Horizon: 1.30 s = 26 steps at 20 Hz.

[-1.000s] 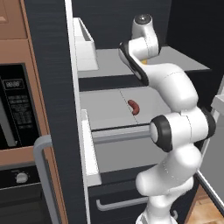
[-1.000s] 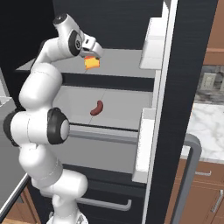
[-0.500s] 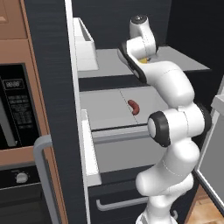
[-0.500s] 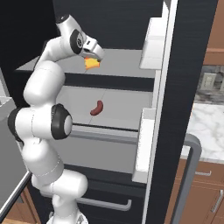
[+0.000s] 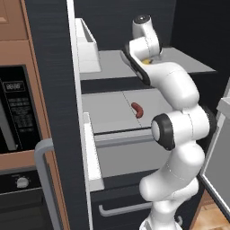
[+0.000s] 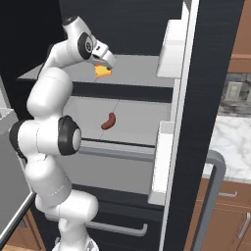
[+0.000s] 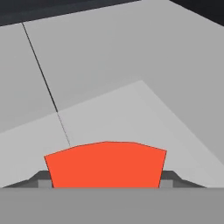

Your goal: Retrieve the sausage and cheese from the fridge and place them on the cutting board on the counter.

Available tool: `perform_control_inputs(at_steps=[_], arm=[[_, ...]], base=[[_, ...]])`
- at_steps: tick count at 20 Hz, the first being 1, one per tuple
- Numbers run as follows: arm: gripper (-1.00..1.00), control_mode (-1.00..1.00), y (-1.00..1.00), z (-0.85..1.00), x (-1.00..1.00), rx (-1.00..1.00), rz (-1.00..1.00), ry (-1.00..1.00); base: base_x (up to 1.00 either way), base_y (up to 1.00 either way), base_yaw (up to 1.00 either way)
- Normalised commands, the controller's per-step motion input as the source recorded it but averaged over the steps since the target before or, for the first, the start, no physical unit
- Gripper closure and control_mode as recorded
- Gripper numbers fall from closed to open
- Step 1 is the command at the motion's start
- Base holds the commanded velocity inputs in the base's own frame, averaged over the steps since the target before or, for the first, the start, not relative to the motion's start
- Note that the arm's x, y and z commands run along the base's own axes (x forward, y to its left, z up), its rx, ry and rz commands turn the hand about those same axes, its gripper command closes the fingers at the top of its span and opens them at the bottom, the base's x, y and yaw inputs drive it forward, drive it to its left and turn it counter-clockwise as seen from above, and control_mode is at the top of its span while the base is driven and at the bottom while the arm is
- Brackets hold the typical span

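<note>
wall oven (image 5: 15, 117), wooden cabinet drawers (image 6: 223, 215)

- Fridge (image 6: 196, 73) stands open, wall oven (image 5: 18, 112) just left of it.
- Cheese (image 6: 102, 71) sits above the upper shelf (image 6: 132, 68), between the fingers (image 6: 109, 63).
- Sausage (image 6: 108, 120) lies on the shelf below (image 5: 117, 112), under the cheese.
- Door bin (image 5: 87, 45) hangs left of the upper shelf.

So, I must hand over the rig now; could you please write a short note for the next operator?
Gripper: shut on the cheese, held above the upper grey shelf inside the open fridge.
Sausage: lying untouched on the lower shelf.
Done: cheese grasped.
Left: bring the cheese out and set it on the cutting board on the counter, then come back for the sausage and place it there too.
</note>
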Motion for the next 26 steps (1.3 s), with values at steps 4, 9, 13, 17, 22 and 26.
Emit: perform_control_inputs(at_steps=[4, 9, 13, 17, 22, 26], arm=[[1.00, -1.00, -0.44, -0.03, -0.83, 0.00, 0.01, -0.08], [1.00, -1.00, -0.66, -0.02, -1.00, 0.00, 0.03, -0.17], [1.00, -1.00, -0.26, 0.00, -1.00, -0.05, 0.14, -0.12], [1.00, -1.00, 0.00, 0.06, -1.00, -0.14, 0.26, -0.04], [1.00, -1.00, 0.00, 0.10, -1.00, -0.15, 0.32, -0.09], [1.00, -1.00, 0.03, 0.00, -1.00, -0.10, 0.39, -0.09]], base=[[0.00, 0.00, 0.00], [0.00, 0.00, 0.00], [0.00, 0.00, 0.00], [0.00, 0.00, 0.00], [0.00, 0.00, 0.00], [0.00, 0.00, 0.00]])
